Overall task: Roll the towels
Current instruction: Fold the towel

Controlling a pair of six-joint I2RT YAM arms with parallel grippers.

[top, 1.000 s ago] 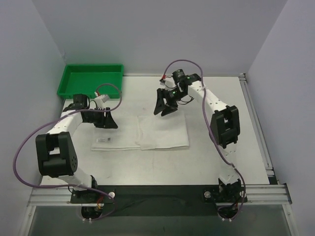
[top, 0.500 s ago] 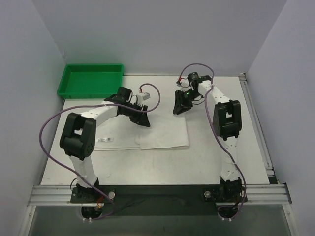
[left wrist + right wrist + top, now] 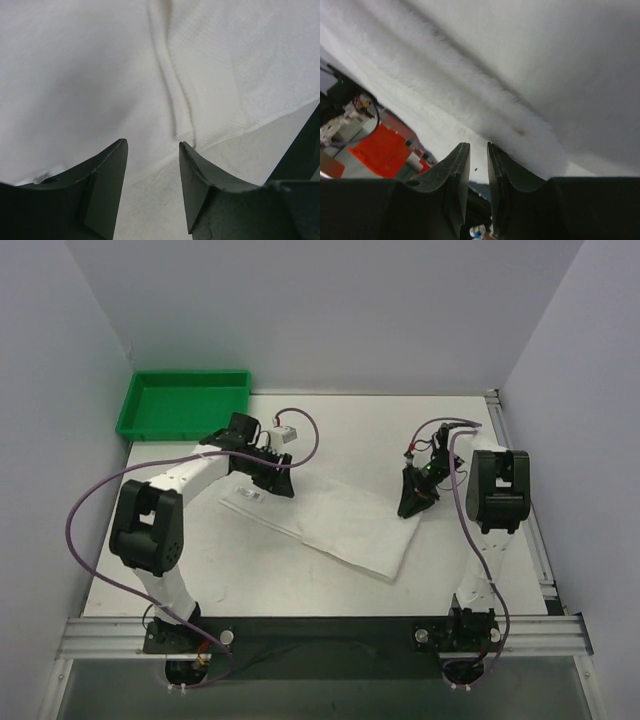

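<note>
Matt, fuzzy terry-cloth towels [image 3: 345,525]

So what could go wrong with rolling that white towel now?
The towel lies slanted on the table and is creased, so a roll might come out crooked. The right gripper has its jaws nearly together at the fuzzy edge, but no cloth shows between them, so it may slip off. The left gripper is open above the towel's edge and holds nothing, so that side could drag.
</note>
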